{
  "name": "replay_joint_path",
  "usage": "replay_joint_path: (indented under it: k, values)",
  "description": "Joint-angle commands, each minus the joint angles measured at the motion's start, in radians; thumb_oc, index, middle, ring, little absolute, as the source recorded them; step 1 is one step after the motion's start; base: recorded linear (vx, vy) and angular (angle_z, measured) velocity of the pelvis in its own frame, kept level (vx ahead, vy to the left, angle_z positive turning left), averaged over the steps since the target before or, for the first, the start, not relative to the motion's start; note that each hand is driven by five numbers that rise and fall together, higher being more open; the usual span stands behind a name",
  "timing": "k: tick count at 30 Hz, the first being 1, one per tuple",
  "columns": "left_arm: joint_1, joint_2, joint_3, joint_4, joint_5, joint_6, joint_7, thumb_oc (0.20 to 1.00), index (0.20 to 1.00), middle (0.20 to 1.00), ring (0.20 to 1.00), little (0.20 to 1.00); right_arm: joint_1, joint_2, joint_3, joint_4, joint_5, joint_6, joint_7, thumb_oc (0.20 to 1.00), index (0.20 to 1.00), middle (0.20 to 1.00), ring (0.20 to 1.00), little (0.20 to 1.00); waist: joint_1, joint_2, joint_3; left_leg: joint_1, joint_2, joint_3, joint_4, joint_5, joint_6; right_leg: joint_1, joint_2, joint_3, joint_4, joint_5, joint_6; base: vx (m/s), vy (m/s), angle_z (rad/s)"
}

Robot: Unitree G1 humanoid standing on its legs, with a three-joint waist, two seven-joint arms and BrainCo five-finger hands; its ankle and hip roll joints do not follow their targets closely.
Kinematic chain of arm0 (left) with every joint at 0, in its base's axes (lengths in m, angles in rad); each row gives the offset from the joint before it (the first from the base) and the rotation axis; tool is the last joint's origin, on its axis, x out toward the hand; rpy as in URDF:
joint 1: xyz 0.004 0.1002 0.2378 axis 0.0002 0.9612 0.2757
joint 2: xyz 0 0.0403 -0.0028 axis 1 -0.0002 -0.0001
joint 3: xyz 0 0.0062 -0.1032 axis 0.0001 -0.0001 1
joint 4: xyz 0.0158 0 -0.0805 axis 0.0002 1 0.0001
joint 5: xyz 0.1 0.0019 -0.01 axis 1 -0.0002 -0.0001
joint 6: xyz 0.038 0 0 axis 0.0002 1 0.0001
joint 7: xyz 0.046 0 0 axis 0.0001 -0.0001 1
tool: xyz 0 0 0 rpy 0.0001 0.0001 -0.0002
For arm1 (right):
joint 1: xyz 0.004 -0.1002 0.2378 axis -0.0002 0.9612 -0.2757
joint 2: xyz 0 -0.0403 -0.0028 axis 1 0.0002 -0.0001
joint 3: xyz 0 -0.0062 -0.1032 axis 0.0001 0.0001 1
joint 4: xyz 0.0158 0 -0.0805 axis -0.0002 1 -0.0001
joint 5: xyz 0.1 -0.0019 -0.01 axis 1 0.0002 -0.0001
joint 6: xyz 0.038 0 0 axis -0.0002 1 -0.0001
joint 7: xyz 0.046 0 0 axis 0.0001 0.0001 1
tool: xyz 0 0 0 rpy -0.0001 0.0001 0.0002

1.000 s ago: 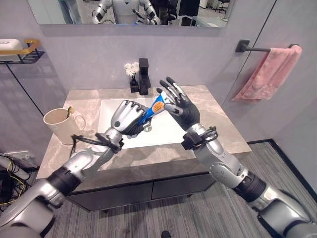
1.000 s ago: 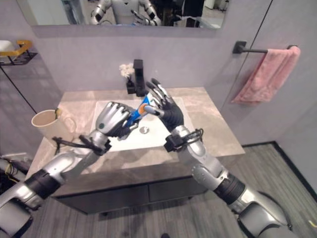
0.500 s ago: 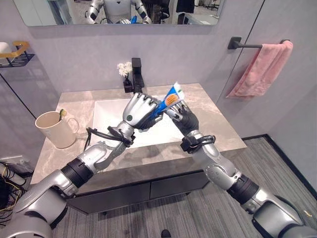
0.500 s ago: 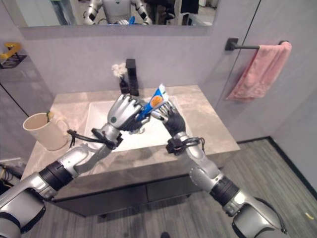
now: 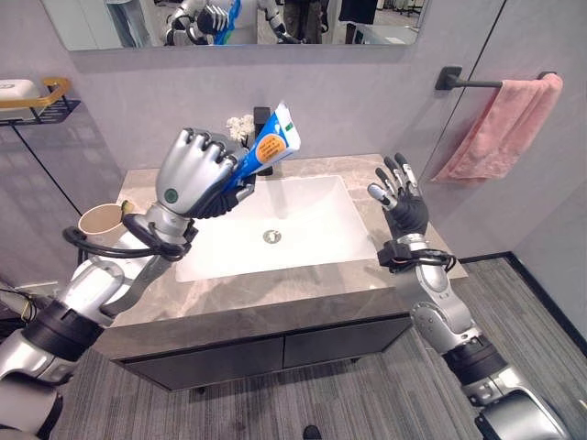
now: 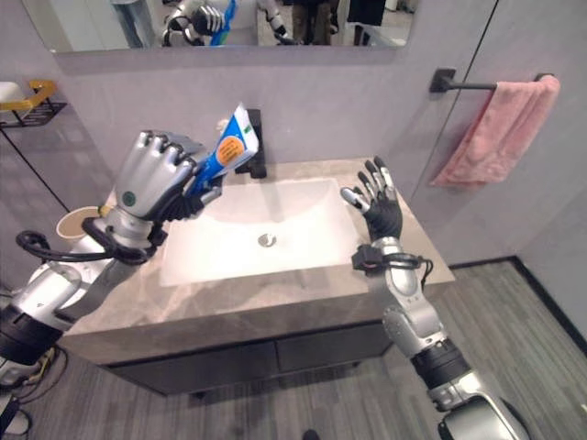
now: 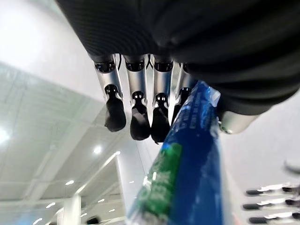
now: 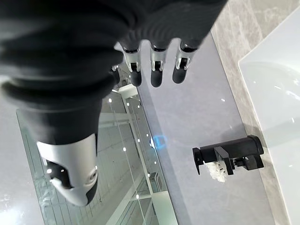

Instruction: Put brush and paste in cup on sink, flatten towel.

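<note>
The left hand grips a light, soft, likely squeezable toothpaste tube by its lower body; the right hand is spread empty.

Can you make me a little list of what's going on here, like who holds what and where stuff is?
left hand: raised over the counter's left side, fingers curled round the toothpaste tube
right hand: held up over the counter's right side, fingers spread, holding nothing
cup: beige, on the counter left of the sink, something small sticking out of it
towel: pink, hanging bunched on the wall bar
faucet: black, behind the sink
paste in cup: not yet
</note>
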Motion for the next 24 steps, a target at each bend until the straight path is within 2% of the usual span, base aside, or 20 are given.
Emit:
replay_joint_path:
  k: [1,5,8,15,19,24]
  values:
    - [-0.162,-0.106,0.089,0.060,-0.074,0.048,0.110,0.200,0.200,0.200,0.200,0.200,-0.019,0.009,-0.040,-0.033,-0.060,-0.089,-0.002,1.000,1.000,1.000,1.000,1.000,0.029,-0.008,-0.058,0.027,0.004,-0.015,0.005,-0.006,-0.038,0.031,-0.076,-0.081,0.005,0.013,0.097,0.03,0.007,0.15]
    - [-0.137,-0.151,0.087,0.056,-0.091,0.047,0.079,0.200,0.200,0.200,0.200,0.200,-0.034,-0.006,-0.010,-0.034,-0.018,-0.068,0.021,1.000,1.000,1.000,1.000,1.000,0.027,-0.013,-0.056,0.026,0.003,-0.019,0.005,-0.006,-0.037,0.032,-0.076,-0.079,0.006,0.013,0.096,0.00,-0.005,0.14]
    - [-0.175,-0.178,0.041,0.021,-0.099,0.022,0.037,0.200,0.200,0.200,0.200,0.200,-0.104,-0.034,0.080,-0.016,0.001,-0.036,0.078,1.000,1.000,1.000,1.000,1.000,0.031,-0.014,-0.056,0.029,0.003,-0.018,0.005,-0.008,-0.037,0.034,-0.074,-0.076,0.006,0.012,0.094,0.00,-0.001,-0.01]
    - [-0.268,-0.190,-0.063,0.049,-0.119,-0.025,-0.011,0.200,0.200,0.200,0.200,0.200,-0.243,-0.068,0.160,-0.054,-0.046,-0.054,0.148,1.000,1.000,1.000,1.000,1.000,0.033,-0.011,-0.048,0.026,0.003,-0.019,0.005,-0.006,-0.038,0.032,-0.074,-0.076,0.005,0.012,0.097,0.00,0.000,0.00]
    - [-0.244,-0.185,-0.054,0.052,-0.133,-0.036,-0.022,0.200,0.200,0.200,0.200,0.200,-0.275,-0.074,0.150,-0.091,-0.098,-0.066,0.137,1.000,1.000,1.000,1.000,1.000,0.035,-0.009,-0.043,0.023,0.006,-0.020,0.005,-0.004,-0.038,0.028,-0.075,-0.076,0.006,0.012,0.098,0.00,0.000,0.00]
    - [-0.207,-0.192,-0.058,0.076,-0.142,-0.060,-0.038,0.200,0.200,0.200,0.200,0.200,-0.297,-0.063,0.151,-0.124,-0.093,-0.089,0.154,1.000,1.000,1.000,1.000,1.000,0.033,-0.007,-0.045,0.026,0.006,-0.019,0.005,-0.006,-0.037,0.028,-0.073,-0.077,0.006,0.011,0.098,0.00,0.000,0.00]
